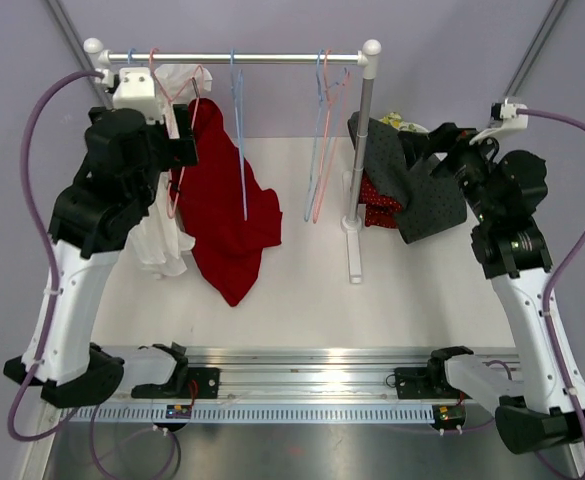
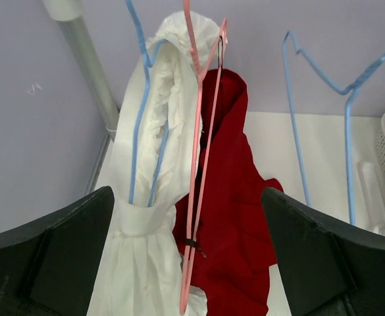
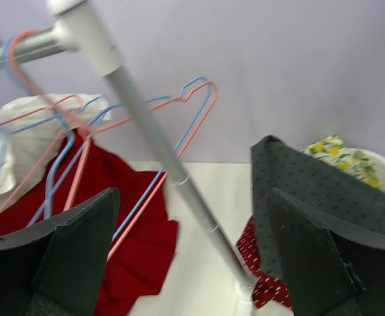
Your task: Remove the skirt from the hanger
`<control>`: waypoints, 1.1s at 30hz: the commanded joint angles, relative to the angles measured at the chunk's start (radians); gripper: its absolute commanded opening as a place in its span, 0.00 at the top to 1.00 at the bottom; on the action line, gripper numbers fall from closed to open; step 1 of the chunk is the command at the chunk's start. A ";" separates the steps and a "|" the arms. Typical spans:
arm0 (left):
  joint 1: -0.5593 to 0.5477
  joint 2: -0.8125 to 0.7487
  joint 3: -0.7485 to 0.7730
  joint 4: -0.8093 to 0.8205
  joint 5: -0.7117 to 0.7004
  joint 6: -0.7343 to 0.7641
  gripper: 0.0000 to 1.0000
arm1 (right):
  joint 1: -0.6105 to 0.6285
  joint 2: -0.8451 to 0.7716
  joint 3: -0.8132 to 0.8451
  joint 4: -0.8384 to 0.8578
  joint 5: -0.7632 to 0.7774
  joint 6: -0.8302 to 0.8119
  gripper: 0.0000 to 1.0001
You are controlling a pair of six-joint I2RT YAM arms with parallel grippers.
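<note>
Both tools stand wide and hold nothing. The left gripper [image 2: 185, 194] has its jaws either side of a pink hanger [image 2: 195, 197] without touching it. The right gripper [image 3: 193, 192] hangs open near the rack post [image 1: 362, 150]. I take the skirt [image 1: 427, 205] to be the red cloth. The dark dotted cloth is on no hanger and lies slumped to the right of the post, over a red dotted cloth [image 1: 377, 200] and beside a lemon-print one [image 3: 340, 155], just below the right gripper. Whether a fold of it touches the right fingers cannot be told from the top view. Going by how things lie, the removal is still to be done and the step in hand is the grasp, with the red cloth still on the pink hanger. I am not certain which garment the task means. A red cloth [image 2: 235, 197] hangs by the pink hanger right in front of the left gripper, next to a white cloth [image 2: 146, 263] on a blue hanger [image 2: 136, 131], and two bare hangers [image 1: 317, 140] hang near the post. If the red cloth is the skirt, the next move calls for the left gripper to close on the pink hanger. The left must stay and close its fingers on the pink wire, and the right must lift clear of the cloth without dragging it off the pile. The left would need to close on the pink hanger while the right reaches past the post to pinch the red hem.
</note>
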 commanded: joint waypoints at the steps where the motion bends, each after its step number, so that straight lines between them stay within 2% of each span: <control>1: 0.042 0.083 0.031 -0.003 0.070 -0.026 0.05 | 0.044 -0.046 -0.126 -0.018 -0.029 0.066 0.00; 6: 0.088 0.146 0.034 0.032 0.079 -0.035 0.08 | 0.099 -0.151 -0.223 -0.099 -0.063 0.083 0.00; 13: 0.146 0.172 0.014 0.038 0.134 -0.063 0.11 | 0.104 -0.272 -0.271 -0.204 -0.054 0.044 0.01; 21: 0.174 0.158 -0.081 0.095 0.241 -0.092 0.28 | 0.103 -0.295 -0.278 -0.236 -0.065 0.043 0.01; 24: 0.175 0.174 -0.064 0.092 0.258 -0.101 0.49 | 0.104 -0.303 -0.284 -0.242 -0.062 0.043 0.01; 25: 0.175 0.175 -0.055 0.092 0.261 -0.103 0.73 | 0.104 -0.306 -0.288 -0.242 -0.065 0.044 0.01; 27: 0.175 0.178 -0.044 0.098 0.274 -0.105 0.81 | 0.104 -0.310 -0.292 -0.247 -0.066 0.047 0.00; 29: 0.175 0.183 -0.026 0.102 0.280 -0.100 0.97 | 0.104 -0.318 -0.295 -0.253 -0.065 0.044 0.01; 30: 0.175 0.193 -0.015 0.098 0.284 -0.100 1.00 | 0.103 -0.323 -0.295 -0.258 -0.062 0.044 0.01; 33: 0.177 0.232 0.049 0.055 0.306 -0.094 1.00 | 0.104 -0.333 -0.289 -0.267 -0.059 0.037 0.01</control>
